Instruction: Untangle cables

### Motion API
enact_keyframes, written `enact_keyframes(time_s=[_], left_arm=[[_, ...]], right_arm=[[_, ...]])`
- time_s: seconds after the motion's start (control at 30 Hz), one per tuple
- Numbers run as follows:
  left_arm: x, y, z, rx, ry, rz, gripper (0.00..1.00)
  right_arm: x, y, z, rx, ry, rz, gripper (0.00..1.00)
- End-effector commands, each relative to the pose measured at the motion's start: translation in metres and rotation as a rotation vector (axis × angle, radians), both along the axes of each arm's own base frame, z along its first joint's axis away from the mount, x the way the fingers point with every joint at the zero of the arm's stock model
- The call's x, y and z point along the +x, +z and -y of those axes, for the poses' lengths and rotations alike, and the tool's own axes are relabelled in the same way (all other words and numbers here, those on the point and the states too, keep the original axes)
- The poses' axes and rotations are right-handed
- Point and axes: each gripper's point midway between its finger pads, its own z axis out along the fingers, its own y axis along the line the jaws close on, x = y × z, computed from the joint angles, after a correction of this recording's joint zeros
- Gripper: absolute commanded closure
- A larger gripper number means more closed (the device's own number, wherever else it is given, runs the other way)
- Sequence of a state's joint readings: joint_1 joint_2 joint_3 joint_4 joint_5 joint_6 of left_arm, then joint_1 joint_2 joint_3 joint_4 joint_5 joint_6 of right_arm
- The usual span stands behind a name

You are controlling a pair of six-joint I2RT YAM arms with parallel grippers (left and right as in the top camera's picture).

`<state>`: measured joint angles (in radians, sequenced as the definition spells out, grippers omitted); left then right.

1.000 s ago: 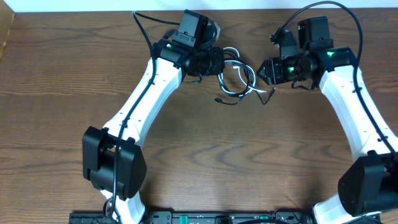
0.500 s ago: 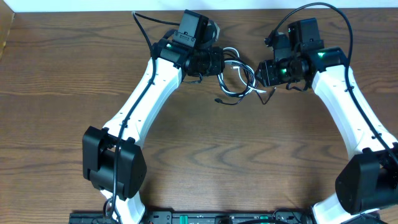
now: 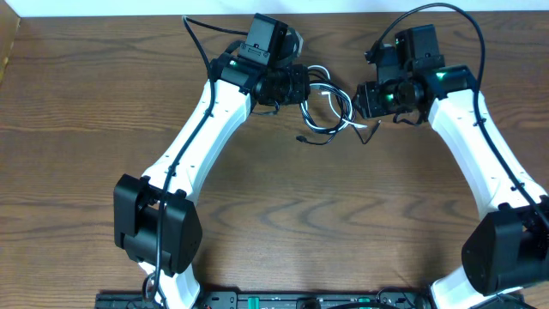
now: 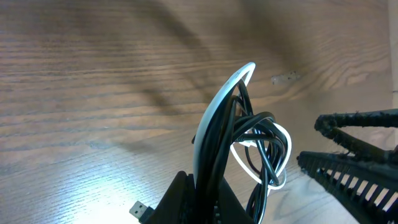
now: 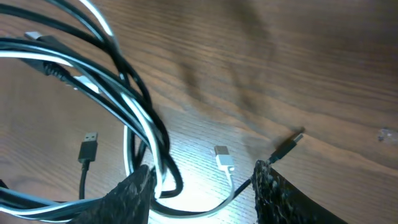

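Dark wood-grain table filling the whole shot, nothing on it except the two arms and the cables, which hang near the far edge, right between the two tools.

The left tool is clamped shut on the bundle. In its wrist view the black cable and the white cable both rise out of the closed jaws. The loops stand up on edge and twist through each other just past the grip.

The right tool has its jaws apart and, as far as I can tell, isn't pinching anything. Its wrist cam shows the two fingers spread wide, with the far side of the loop swinging down beside the left one. The white plug hangs in the air in the gap. One black plug sits off to the side and the other is near the opposite finger.

So the part that matters: the tangle runs roughly along the line from one tool to the other, anchored at the left end, with most of the loose plug ends at the right end. The right arm is clearly the nearer one to those free ends.

My read is that the sorting has barely started. The next move is probably the right tool closing on one strand, likely white since it's lined up, and pulling away from the left. The risk I see is catching both colours at once, which would just tighten the knot.
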<state>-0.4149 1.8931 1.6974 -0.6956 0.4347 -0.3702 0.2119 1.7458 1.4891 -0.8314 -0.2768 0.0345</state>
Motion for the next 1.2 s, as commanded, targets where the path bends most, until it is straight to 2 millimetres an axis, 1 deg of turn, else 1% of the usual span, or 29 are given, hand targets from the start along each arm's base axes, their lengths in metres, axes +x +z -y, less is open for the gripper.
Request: enact_keyframes(time_s=[0.0,0.3,0.43,0.53,0.73,0.8,0.87,0.93,1.0,1.1,1.17], left_arm=[[0.002,0.007,0.0,-0.012,0.008,0.008,0.93],[0.0,0.008,0.003,-0.029,-0.004,0.001,0.93],[0.0,0.008,0.003,-0.031,-0.006,0.0,0.93],[-0.002,0.009,0.006,-0.047,-0.018,-0.007,0.93],[-0.004,0.01,0.007,-0.056,-0.026,-0.012,0.93],[-0.007,0.013,0.011,-0.083,-0.056,-0.017,0.93],[-0.009,0.02,0.01,-0.112,-0.097,-0.003,0.93],[-0.006,0.029,0.0,-0.14,-0.09,0.004,0.93],[-0.002,0.045,-0.016,-0.188,-0.072,0.016,0.93],[0.004,0.077,-0.051,-0.259,-0.026,0.065,0.93],[0.008,0.096,-0.074,-0.279,0.015,0.105,0.93]], right_arm=[[-0.003,-0.003,-0.011,0.007,0.019,-0.008,0.51],[-0.001,-0.008,-0.01,-0.029,0.008,0.002,0.52],[0.0,-0.014,-0.01,-0.032,0.009,-0.01,0.53],[0.002,-0.027,-0.011,-0.037,0.009,-0.036,0.53],[0.004,-0.057,-0.009,-0.059,-0.005,-0.103,0.57],[0.007,-0.066,0.0,-0.102,-0.061,-0.117,0.58],[0.011,-0.077,0.016,-0.176,-0.138,-0.124,0.58],[0.014,-0.084,0.027,-0.219,-0.184,-0.133,0.58],[0.014,-0.091,0.033,-0.232,-0.198,-0.148,0.58],[0.014,-0.1,0.043,-0.234,-0.241,-0.181,0.58],[0.014,-0.106,0.049,-0.23,-0.255,-0.2,0.59]])
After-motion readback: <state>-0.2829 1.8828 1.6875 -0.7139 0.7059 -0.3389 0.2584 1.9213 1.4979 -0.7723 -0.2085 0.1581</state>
